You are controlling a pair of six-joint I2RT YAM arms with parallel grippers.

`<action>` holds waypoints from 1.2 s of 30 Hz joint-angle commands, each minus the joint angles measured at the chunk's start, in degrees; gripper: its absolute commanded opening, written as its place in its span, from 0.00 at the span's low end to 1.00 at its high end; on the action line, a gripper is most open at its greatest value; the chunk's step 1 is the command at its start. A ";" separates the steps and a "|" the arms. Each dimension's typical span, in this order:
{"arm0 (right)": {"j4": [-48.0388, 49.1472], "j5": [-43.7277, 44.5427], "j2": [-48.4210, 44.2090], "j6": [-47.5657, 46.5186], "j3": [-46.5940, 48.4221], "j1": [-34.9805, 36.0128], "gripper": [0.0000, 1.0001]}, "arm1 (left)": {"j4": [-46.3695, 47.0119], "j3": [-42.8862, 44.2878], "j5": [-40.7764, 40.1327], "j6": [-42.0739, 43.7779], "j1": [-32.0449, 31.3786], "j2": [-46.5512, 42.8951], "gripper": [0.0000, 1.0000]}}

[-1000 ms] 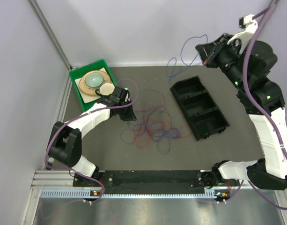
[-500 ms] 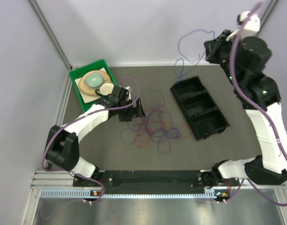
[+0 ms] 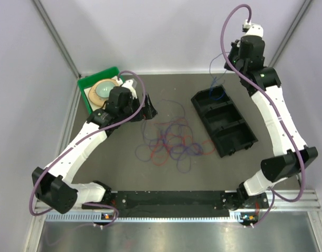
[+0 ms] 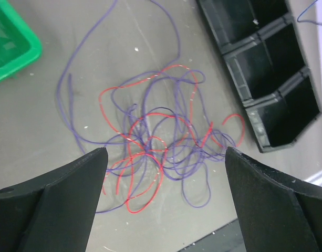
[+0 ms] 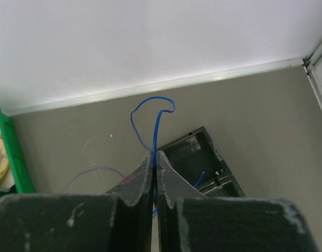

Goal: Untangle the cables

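Observation:
The cables (image 3: 171, 143) lie as a loose red and purple tangle on the grey mat, left of the black tray. My left gripper (image 3: 150, 112) hovers over the tangle's upper left edge. In the left wrist view the gripper (image 4: 166, 153) is wide open with nothing between its fingers, and the tangle (image 4: 161, 142) lies below. My right gripper (image 3: 227, 62) is raised above the tray's far end. The right gripper (image 5: 154, 155) is shut on a thin blue cable (image 5: 156, 126). That blue cable (image 3: 213, 79) hangs down, its lower end in the tray's far compartment.
A black three-compartment tray (image 3: 205, 126) sits diagonally at centre right; it also shows in the wrist views (image 4: 266, 68) (image 5: 203, 152). A green bin (image 3: 87, 84) holding a plate stands at the back left, close behind the left wrist. White walls enclose the back and sides.
My left gripper has opened and lifted away from the tangle's edge. The right arm came down, carrying the blue cable clear of the mat until it hangs over the tray's far compartment.

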 commanded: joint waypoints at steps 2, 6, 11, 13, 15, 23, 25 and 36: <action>3.90 -2.18 3.46 1.28 -0.34 -1.61 0.00 | -0.92 -0.22 -3.65 1.47 0.24 -0.88 0.99; 5.67 -1.92 6.26 1.55 -1.84 -2.93 0.00 | -1.45 -0.66 -4.18 1.56 0.24 -0.62 0.99; 6.10 -2.01 9.44 2.86 -2.54 -3.98 0.00 | -1.97 -1.19 -5.05 1.65 0.24 -0.79 0.99; 8.20 -2.10 8.57 3.56 -5.26 -4.16 0.00 | -2.24 -1.19 -5.14 1.74 0.33 -1.06 0.99; 9.44 -1.66 7.51 3.74 -8.25 -4.25 0.00 | -2.50 -1.28 -6.88 1.91 0.24 -1.15 0.99; 10.58 -2.10 9.61 3.04 -8.34 -5.83 0.00 | -2.50 -1.45 -6.55 1.82 0.33 -0.62 0.99; 10.94 -2.10 10.67 2.52 -8.17 -6.01 0.00 | -2.50 -1.63 -6.46 1.74 0.33 -0.71 0.99; 9.89 -2.54 19.72 5.93 -8.25 -6.45 0.00 | -3.20 -2.77 -7.52 1.82 0.42 -1.94 0.99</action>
